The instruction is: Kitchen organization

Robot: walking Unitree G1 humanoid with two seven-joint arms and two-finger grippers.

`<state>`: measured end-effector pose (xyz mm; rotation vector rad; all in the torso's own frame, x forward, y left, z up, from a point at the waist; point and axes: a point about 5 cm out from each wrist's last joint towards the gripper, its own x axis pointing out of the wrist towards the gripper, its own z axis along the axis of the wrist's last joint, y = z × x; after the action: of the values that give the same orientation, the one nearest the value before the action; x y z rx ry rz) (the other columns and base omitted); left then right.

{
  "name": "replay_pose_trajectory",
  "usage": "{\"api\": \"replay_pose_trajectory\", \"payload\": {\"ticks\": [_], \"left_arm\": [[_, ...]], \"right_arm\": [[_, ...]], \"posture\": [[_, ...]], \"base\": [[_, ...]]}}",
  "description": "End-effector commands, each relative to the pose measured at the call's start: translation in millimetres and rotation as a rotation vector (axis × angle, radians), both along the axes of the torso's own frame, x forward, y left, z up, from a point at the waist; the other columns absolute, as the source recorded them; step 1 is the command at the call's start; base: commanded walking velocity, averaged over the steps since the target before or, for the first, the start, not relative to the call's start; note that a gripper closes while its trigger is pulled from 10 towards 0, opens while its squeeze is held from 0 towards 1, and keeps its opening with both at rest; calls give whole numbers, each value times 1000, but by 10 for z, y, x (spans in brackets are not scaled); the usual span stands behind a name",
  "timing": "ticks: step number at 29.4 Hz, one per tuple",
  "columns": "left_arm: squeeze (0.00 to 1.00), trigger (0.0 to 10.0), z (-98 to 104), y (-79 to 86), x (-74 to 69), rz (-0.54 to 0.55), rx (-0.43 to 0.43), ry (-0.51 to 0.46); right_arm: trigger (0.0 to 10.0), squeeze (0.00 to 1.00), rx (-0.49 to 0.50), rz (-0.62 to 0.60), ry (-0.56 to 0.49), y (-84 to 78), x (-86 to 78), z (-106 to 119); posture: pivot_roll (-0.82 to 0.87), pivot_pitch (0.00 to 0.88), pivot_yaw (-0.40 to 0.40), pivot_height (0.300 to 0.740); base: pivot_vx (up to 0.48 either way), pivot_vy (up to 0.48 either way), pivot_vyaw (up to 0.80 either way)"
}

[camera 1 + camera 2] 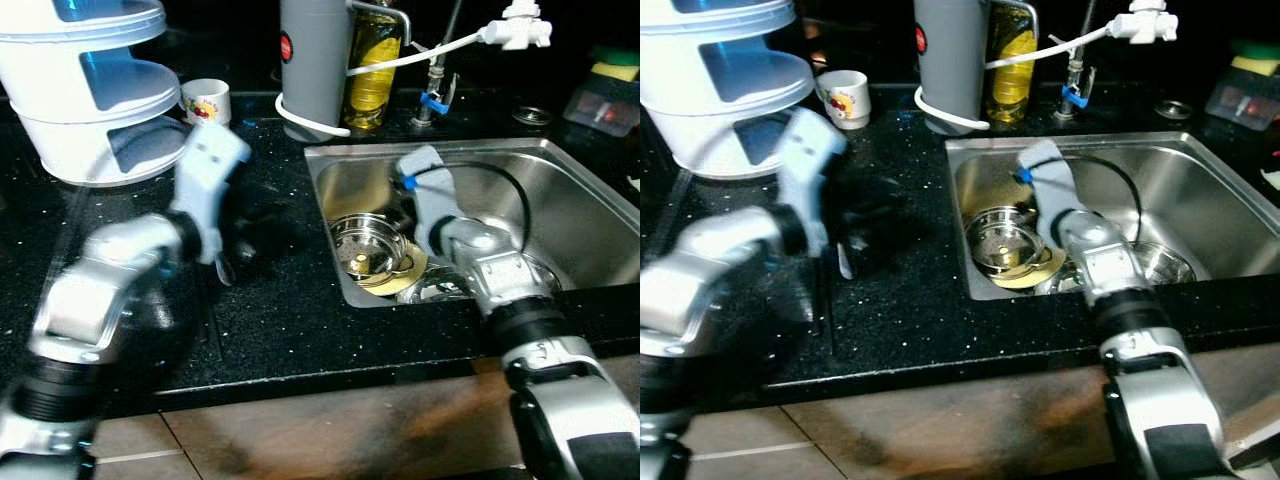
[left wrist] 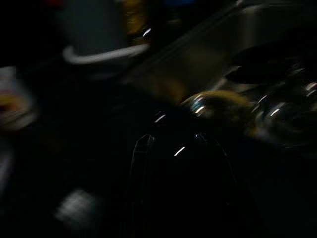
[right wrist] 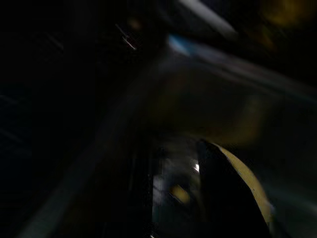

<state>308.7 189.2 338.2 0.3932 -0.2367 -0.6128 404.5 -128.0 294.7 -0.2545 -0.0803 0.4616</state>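
Observation:
A stainless sink is set into the black counter. In it lie steel bowls stacked on a yellow plate. My right gripper reaches down into the sink beside the bowls, and its dark fingers merge with the shadow. The right wrist view is dark and shows the yellow plate's rim close by. My left gripper hovers blurred over the counter left of the sink, black against black. Its wrist view looks dimly toward the bowls.
A white tiered container stands at the back left, with a small printed cup beside it. Behind the sink are a grey cylinder, an oil bottle, a white tap head and a sponge.

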Motion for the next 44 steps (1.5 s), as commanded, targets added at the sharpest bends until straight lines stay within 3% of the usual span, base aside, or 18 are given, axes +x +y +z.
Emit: {"api": "replay_pose_trajectory", "payload": {"ticks": [1, 7, 8, 9, 13, 14, 15, 22, 29, 32, 33, 35, 36, 44], "left_arm": [[0, 10000, -50, 195, -99, 24, 45, 52], [0, 10000, -87, 645, -311, 108, 142, 97], [0, 10000, -87, 645, -311, 108, 142, 97], [0, 10000, -68, 787, -366, 150, 153, 99], [0, 10000, -66, 928, -408, 198, 136, 105], [0, 10000, -80, 936, -412, 188, 120, 97], [0, 10000, -121, 895, -408, 149, 89, 77], [0, 10000, -287, 776, -377, 73, 31, 100], [0, 10000, -348, 802, -354, 85, 34, 120], [0, 10000, -356, 823, -348, 92, 32, 120], [0, 10000, -356, 826, -348, 95, 31, 119], [0, 10000, -357, 826, -350, 96, 30, 118], [0, 10000, -362, 829, -353, 97, 29, 118], [0, 10000, -363, 829, -369, 100, 30, 123]], "right_arm": [[10000, 0, 31, 96, 25, 201, -53, -5], [10000, 0, 25, 245, 55, 666, -176, -104], [10000, 0, 25, 245, 55, 666, -176, -104], [10000, 0, 23, 292, 54, 810, -226, -123], [10000, 0, 45, 347, 55, 973, -272, -151], [10000, 651, 51, 356, 60, 1025, -274, -170], [10000, 1000, 74, 354, 75, 1098, -260, -196], [10000, 1000, 80, 337, 92, 1186, -227, -233], [10000, 1000, 76, 325, 109, 1260, -204, -275], [10000, 1000, 88, 321, 119, 1376, -195, -271], [10000, 824, 90, 320, 123, 1431, -196, -270], [10000, 824, 91, 319, 125, 1467, -194, -270], [10000, 0, 92, 320, 132, 1510, -196, -271], [10000, 0, 90, 324, 145, 1665, -218, -234]], "posture": [[54, 203, -28, 740], [60, 201, -42, 740], [60, 201, -42, 740], [67, 199, -48, 740], [80, 197, -55, 740], [85, 196, -55, 740], [86, 197, -58, 740], [82, 196, -60, 740], [76, 198, -56, 740], [75, 202, -58, 740], [75, 211, -60, 740], [75, 211, -60, 740], [75, 211, -60, 740], [80, 232, -71, 740]], "base": [[0, 0, 0], [0, 0, 0], [0, 0, 0], [0, 0, 0], [0, 0, 0], [0, 0, 0], [0, 0, 0], [0, 0, 0], [0, 0, 0], [0, 0, 0], [0, 0, 0], [0, 0, 0], [0, 0, 0], [0, 0, 0]]}}
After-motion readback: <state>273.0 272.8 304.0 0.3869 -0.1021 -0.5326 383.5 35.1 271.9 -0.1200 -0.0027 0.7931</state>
